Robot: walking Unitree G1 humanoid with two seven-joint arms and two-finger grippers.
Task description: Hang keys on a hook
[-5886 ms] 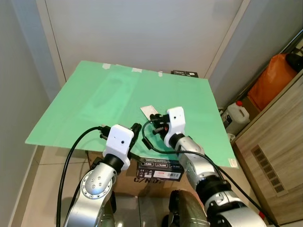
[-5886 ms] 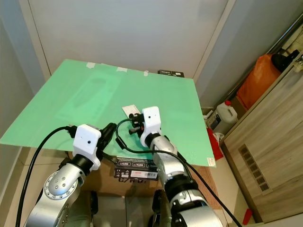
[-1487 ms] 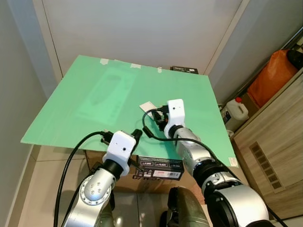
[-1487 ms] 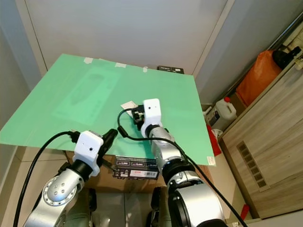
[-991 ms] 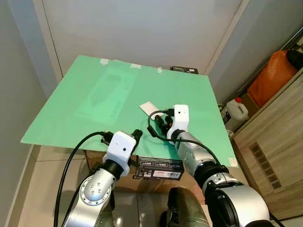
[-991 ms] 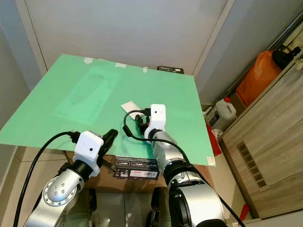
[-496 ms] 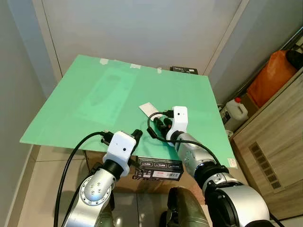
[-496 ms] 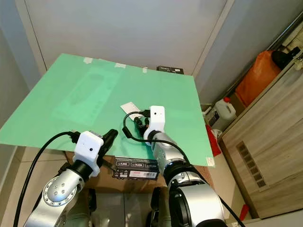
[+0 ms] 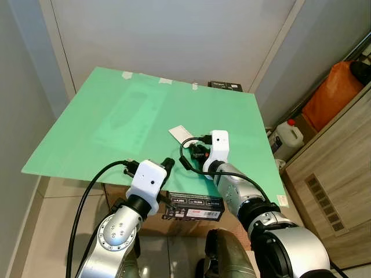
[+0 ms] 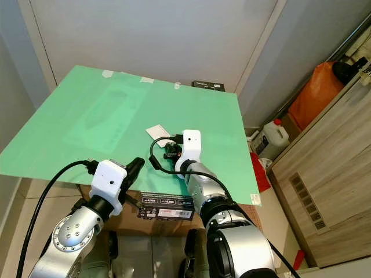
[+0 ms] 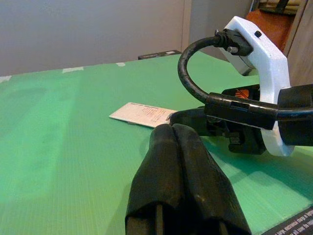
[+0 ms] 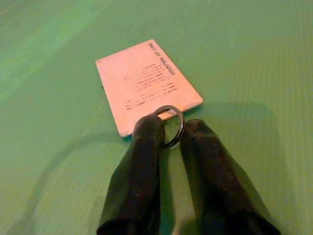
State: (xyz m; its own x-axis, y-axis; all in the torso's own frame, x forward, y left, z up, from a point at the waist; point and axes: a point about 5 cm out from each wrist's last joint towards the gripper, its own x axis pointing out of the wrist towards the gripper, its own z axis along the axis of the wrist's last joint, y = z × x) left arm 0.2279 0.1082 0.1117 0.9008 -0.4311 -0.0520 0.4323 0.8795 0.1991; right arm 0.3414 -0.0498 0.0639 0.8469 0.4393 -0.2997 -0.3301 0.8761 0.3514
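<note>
lying flat, white printed key tag [image 12: 146,83], metal ring [image 12: 170,126] between right pincer [image 12: 171,134] tips

Lower part of the key ring [image 12: 169,126] hidden between the right claw [image 12: 168,129] fingers, card [image 12: 146,84] print too small to read, card's near end in the head views covered by the right wrist, box [image 9: 194,206] under the table [image 9: 116,116] mostly hidden by its edge

Head stereo pair: high, facing down onto green board [image 9: 116,121]. Wrist cameras: low, close along fingers; both share white card [image 12: 146,83].
</note>
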